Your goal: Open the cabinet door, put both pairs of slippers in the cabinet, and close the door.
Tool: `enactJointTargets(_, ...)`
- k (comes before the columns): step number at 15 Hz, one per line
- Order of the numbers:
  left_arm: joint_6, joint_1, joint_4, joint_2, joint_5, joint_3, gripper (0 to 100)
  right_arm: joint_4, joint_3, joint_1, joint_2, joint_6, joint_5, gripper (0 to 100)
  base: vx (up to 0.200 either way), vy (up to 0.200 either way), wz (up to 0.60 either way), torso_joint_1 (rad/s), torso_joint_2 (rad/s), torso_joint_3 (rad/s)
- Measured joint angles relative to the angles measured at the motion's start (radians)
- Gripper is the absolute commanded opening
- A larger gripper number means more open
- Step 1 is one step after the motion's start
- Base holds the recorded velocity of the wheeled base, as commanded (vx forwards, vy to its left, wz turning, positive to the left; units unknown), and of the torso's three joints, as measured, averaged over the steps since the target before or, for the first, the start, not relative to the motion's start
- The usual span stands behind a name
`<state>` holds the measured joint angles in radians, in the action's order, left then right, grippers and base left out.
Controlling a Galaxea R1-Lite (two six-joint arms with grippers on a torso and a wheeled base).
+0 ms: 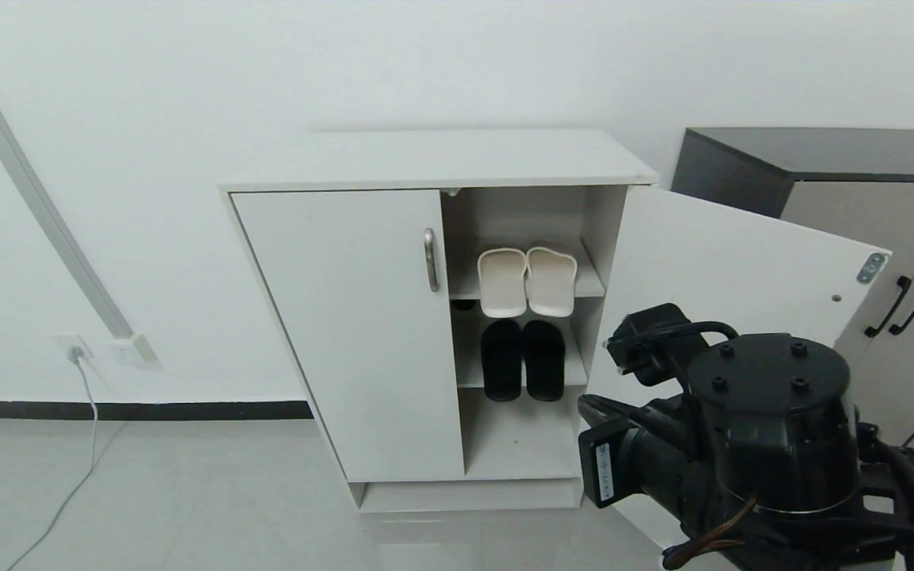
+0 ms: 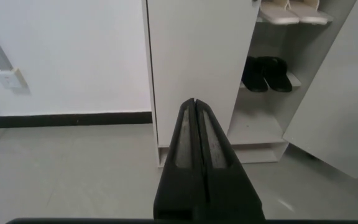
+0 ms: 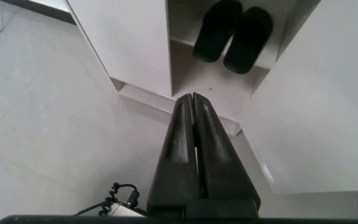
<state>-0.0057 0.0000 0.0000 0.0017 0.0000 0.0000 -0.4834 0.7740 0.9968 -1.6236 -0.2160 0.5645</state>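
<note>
The white cabinet (image 1: 441,162) has its left door (image 1: 354,333) closed and its right door (image 1: 727,270) swung wide open. A beige pair of slippers (image 1: 527,281) lies on the upper shelf, and a black pair (image 1: 522,359) lies on the shelf below. My right arm (image 1: 766,428) is low in front of the open door. Its gripper (image 3: 194,99) is shut and empty above the floor, just before the cabinet's base, with the black slippers (image 3: 234,34) beyond. My left gripper (image 2: 194,102) is shut and empty, facing the closed left door (image 2: 197,56).
A grey cabinet (image 1: 862,206) with black handles stands right behind the open door. A wall socket (image 1: 72,349) with a hanging cable is at the left. Bare floor (image 1: 187,492) spreads left of and in front of the cabinet. The bottom compartment (image 1: 516,436) holds nothing.
</note>
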Motion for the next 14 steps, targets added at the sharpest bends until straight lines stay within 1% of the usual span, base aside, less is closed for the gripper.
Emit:
enactJointTargets(7,-0.001,0.000,0.000,0.000,0.000,0.000,0,0.001,0.000,0.000,-0.002,0.000,0.000,0,0.000,0.000,0.00,0.170,-0.49,-0.318)
enactJointTargets(14,-0.001,0.000,0.000,0.000,0.000,0.000,0,0.000,-0.003,0.000,-0.002,0.000,0.000,0,0.000,0.000,0.00,0.214,-0.53,-0.311)
